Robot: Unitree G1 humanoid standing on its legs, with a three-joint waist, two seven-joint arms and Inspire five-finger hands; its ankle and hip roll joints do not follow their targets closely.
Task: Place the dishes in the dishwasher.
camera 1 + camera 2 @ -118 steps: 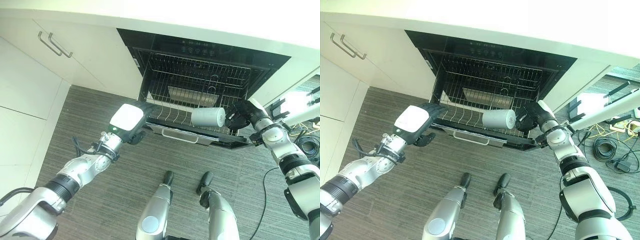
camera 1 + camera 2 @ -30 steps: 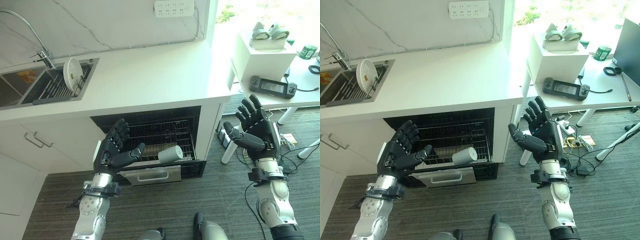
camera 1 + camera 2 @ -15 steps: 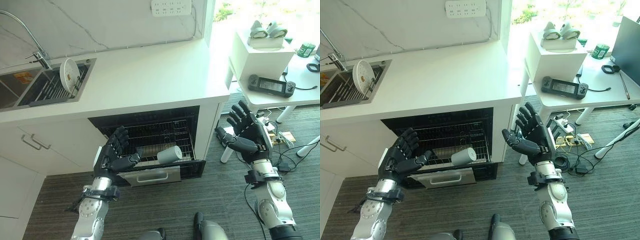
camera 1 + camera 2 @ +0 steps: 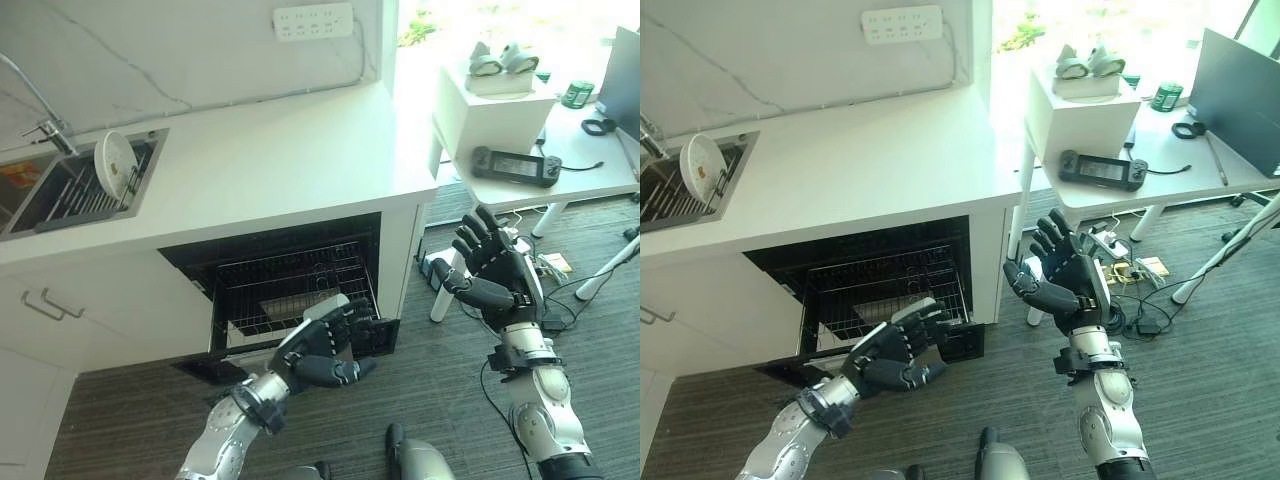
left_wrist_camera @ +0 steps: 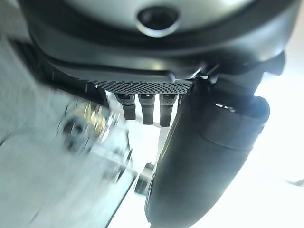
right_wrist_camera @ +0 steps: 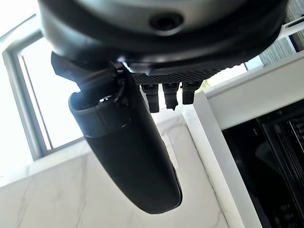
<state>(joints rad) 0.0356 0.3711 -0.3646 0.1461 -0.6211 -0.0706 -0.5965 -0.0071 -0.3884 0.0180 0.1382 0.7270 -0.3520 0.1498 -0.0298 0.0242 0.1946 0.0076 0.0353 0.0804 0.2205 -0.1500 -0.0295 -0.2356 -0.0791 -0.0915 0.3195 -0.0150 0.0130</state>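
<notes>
My left hand swings across the black open dishwasher, fingers loosely bent and empty, now hiding the white cup, while my right hand stays spread wide.

The left hand hangs before the open dishwasher, partly blocking its wire rack.

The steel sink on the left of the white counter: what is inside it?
Inside the steel sink, a round white plate stands on edge in a wire rack. The basin floor below the rack is covered and cannot be seen.
</notes>
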